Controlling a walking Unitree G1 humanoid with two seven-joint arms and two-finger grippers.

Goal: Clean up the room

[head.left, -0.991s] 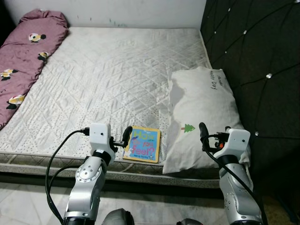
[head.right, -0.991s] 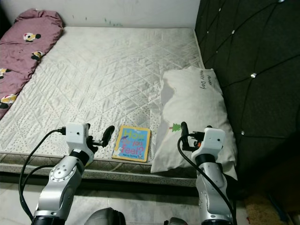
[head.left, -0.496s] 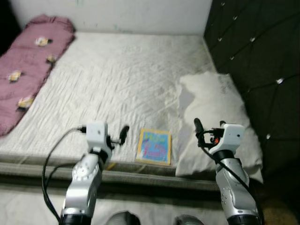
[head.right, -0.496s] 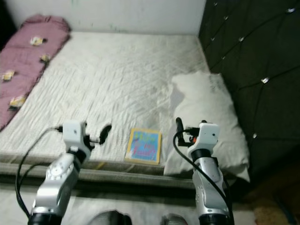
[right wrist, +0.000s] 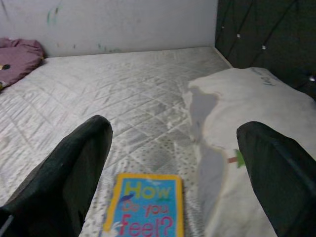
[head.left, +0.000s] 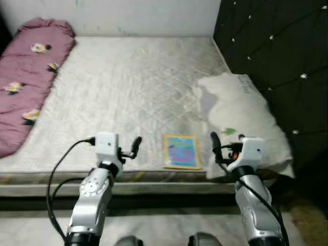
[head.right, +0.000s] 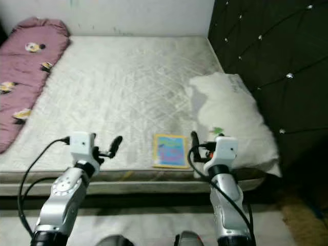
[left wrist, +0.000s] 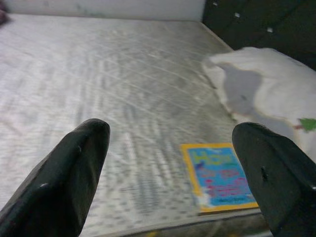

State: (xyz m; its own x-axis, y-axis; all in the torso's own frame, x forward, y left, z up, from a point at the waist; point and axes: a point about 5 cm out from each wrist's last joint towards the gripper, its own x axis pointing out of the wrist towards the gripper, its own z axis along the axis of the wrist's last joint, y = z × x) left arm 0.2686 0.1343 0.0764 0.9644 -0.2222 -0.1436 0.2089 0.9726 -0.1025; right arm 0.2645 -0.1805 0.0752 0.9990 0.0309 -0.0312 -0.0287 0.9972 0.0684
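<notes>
Book (head.left: 181,151), a yellow-edged picture book with a blue cover, lay flat near the front edge of the bare quilted mattress (head.left: 128,87), just beside a white pillow (head.left: 241,113) that rested against the dark tufted headboard (head.left: 277,46). From the head camera, a rolled maroon blanket (head.left: 25,77) with cartoon character prints lay along the far left side of the bed. The left tool (head.left: 135,145) was raised over the mattress edge to the left of the book, apart from it, and the right tool (head.left: 215,143) was raised between the book and the pillow, holding nothing. In the left wrist view, the left tool's two black fingers (left wrist: 74,168) stood wide apart and empty, the book ahead between them on the mattress. In the right wrist view, the right tool's fingers (right wrist: 69,168) were likewise spread wide and empty, with the cover words "How Do you Feel?" readable below and the pillow alongside.
</notes>
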